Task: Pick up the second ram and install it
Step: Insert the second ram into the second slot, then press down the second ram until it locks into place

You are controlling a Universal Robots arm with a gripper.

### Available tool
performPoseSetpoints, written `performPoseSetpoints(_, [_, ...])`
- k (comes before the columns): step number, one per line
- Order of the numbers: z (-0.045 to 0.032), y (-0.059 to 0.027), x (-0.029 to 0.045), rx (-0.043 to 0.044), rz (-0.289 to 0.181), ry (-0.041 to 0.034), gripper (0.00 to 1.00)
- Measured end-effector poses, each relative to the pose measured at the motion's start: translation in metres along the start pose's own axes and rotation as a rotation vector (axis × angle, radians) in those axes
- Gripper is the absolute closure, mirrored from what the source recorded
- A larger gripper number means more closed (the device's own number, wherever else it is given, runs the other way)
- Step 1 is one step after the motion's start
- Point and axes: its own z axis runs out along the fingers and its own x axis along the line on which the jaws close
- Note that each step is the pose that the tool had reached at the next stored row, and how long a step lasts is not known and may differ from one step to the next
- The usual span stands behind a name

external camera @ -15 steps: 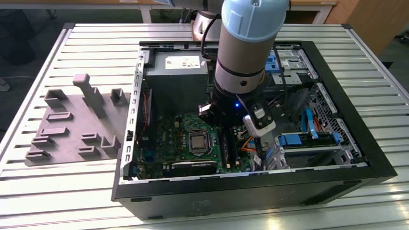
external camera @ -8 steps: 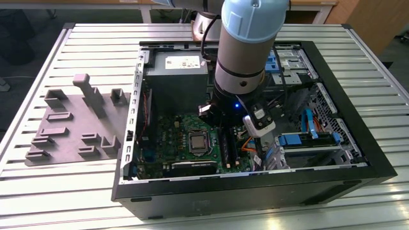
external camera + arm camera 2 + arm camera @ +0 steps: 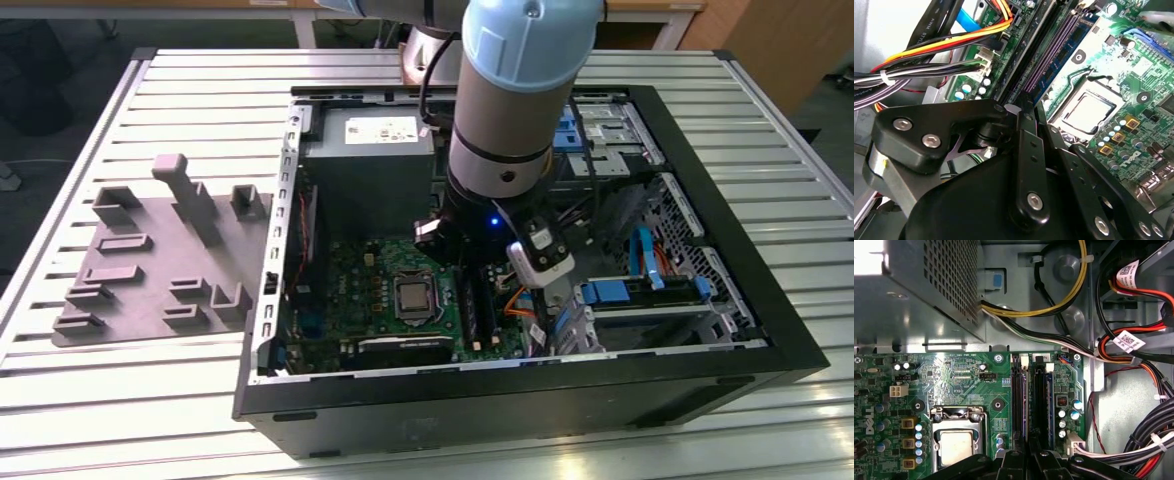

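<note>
Now jaws (image 3: pixel 1026 107) down at motherboard sockets (image 3: pixel 1029 390), closed on second ram (image 3: pixel 1048 390).

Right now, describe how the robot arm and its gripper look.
The silver-grey cylindrical arm has a pale blue joint cap, a black cable along its side and a small blue light near the wrist. The gripper is matt black metal, built of linkage plates joined by silver screws.
</note>
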Motion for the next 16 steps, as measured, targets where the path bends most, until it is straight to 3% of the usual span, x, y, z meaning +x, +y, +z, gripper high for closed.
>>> performPoseSetpoints(16, [0.0009, 0.0001, -0.0019, 0.0010, -0.003, 0.0038, 0.86])
